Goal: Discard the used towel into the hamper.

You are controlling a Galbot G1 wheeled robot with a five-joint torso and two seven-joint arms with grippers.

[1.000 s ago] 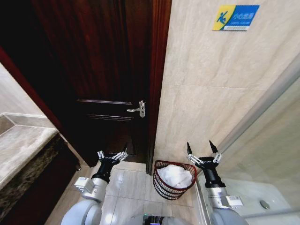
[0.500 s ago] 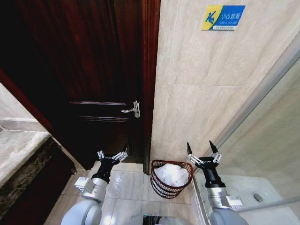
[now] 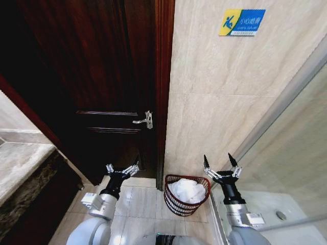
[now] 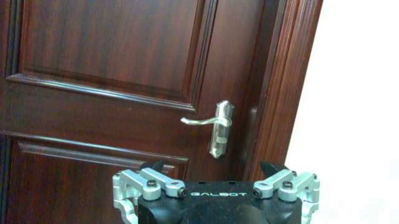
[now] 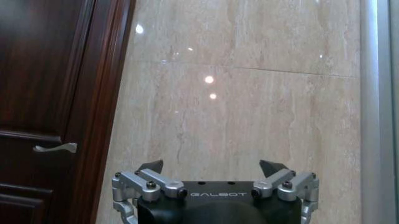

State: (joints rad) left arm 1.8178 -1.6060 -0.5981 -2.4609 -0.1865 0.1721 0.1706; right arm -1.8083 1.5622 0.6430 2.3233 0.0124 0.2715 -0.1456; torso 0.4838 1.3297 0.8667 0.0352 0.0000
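The hamper (image 3: 173,200), a small round dark reddish-brown wire basket, stands on the floor against the tiled wall, between my two arms. A crumpled white towel (image 3: 187,190) lies inside it. My left gripper (image 3: 122,168) is open and empty, raised left of the hamper in front of the dark door. On the hamper's right, my right gripper (image 3: 219,162) is held up open and empty, its fingers (image 5: 272,167) spread before the wall. In the left wrist view my left gripper (image 4: 212,168) faces the door handle (image 4: 214,122).
A dark wooden door (image 3: 102,76) with a metal handle (image 3: 143,120) fills the left. A stone counter (image 3: 20,163) juts in at far left. Beige tiled wall (image 3: 225,102) with a blue sign (image 3: 241,21) is ahead; a glass shower partition (image 3: 296,153) and tray (image 3: 286,214) lie right.
The whole head view has shifted, so the camera turned a little; door, wall and hamper slid left in the picture. Both grippers stay open in the same raised pose.
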